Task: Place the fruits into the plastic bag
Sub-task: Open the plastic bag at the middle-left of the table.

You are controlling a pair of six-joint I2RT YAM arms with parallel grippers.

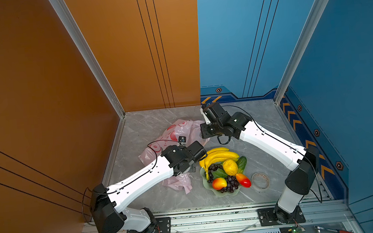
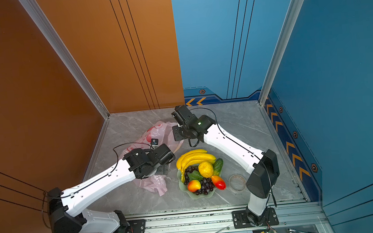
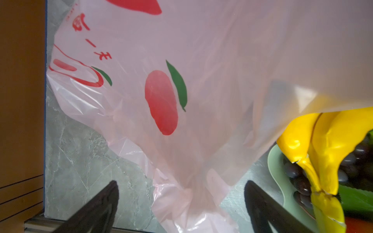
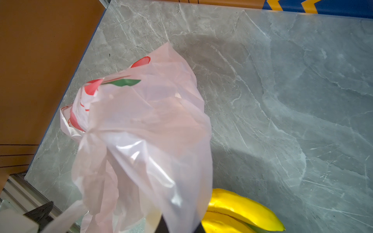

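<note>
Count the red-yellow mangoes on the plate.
2. One mango lies among the grapes on the plate; the second mango lies at its rim, nearest the tape roll. More may be hidden.

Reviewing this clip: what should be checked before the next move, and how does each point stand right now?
1. Right fingers shut on the plastic bag: ok, the bag hangs from them.
2. Left fingers open, astride a bunched fold of the bag: ok.
3. Bag mouth spread wide enough for fruit: cannot tell, no opening shows.
4. Fruits on the plate, none seen in the bag: ok; the banana bunch is nearest the bag.
5. Tape roll apart from both arms: ok.
</note>
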